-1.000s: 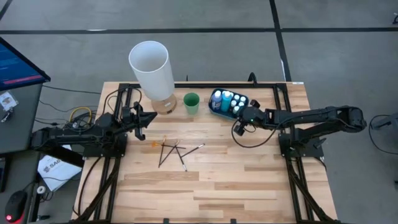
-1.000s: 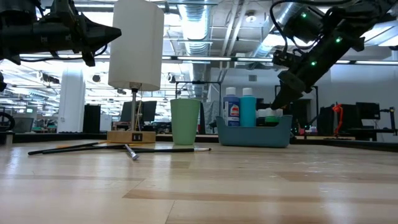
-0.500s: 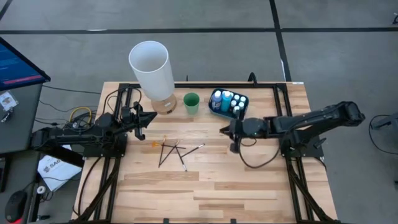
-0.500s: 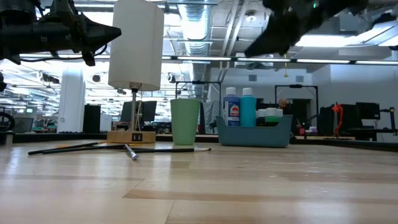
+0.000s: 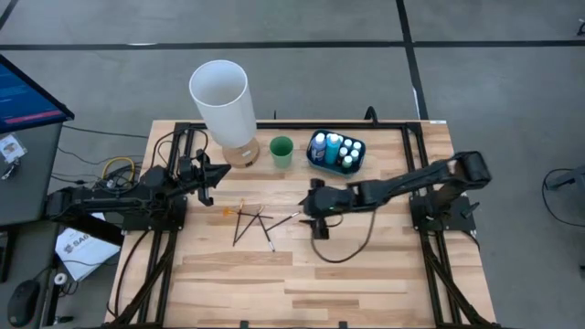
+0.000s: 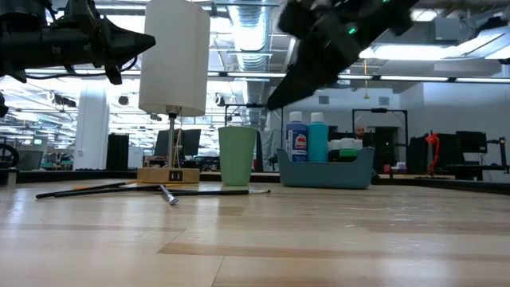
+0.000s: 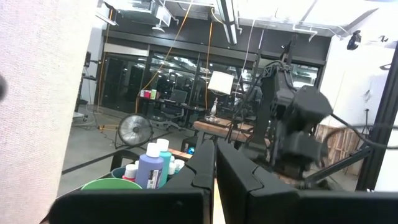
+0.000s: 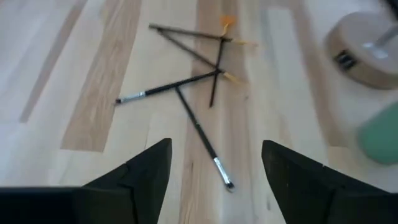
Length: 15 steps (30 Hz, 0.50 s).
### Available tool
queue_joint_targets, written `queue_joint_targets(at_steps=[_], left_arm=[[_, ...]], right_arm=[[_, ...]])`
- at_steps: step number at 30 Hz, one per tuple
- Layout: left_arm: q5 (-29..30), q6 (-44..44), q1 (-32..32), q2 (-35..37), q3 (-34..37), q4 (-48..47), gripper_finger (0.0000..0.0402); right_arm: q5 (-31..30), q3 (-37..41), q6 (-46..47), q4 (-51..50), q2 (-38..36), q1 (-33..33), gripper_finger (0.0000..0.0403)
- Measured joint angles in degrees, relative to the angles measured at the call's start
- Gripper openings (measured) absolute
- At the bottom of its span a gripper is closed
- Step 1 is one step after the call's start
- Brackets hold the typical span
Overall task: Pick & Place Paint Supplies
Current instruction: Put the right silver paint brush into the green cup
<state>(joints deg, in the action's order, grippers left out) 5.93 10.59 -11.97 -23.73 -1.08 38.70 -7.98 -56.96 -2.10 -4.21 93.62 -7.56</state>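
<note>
Brush pickup is starting: the right hand (image 5: 313,203), fingers spread, hovers just right of the brushes (image 5: 254,224) at frame centre. Next, descend onto one. The left hand (image 5: 207,174), pressed together, waits left.

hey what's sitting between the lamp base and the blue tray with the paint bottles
The green cup, seen in the high view: it stands apart from the lamp base and the blue tray.
</note>
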Motion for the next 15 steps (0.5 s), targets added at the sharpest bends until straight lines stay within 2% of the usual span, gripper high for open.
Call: queue_joint_targets(at_steps=[6,15], left_arm=[[-0.01,-0.02,0.02,-0.01,0.0,0.0,0.0002],[-0.02,0.0,0.0,-0.01,0.0,0.08,0.0002]], right_arm=[[6.62,-5.18,-3.2,-0.74,8.71,2.84,0.0245],[6.71,-8.76,-6.01,-6.7,15.67,6.28,0.0239]])
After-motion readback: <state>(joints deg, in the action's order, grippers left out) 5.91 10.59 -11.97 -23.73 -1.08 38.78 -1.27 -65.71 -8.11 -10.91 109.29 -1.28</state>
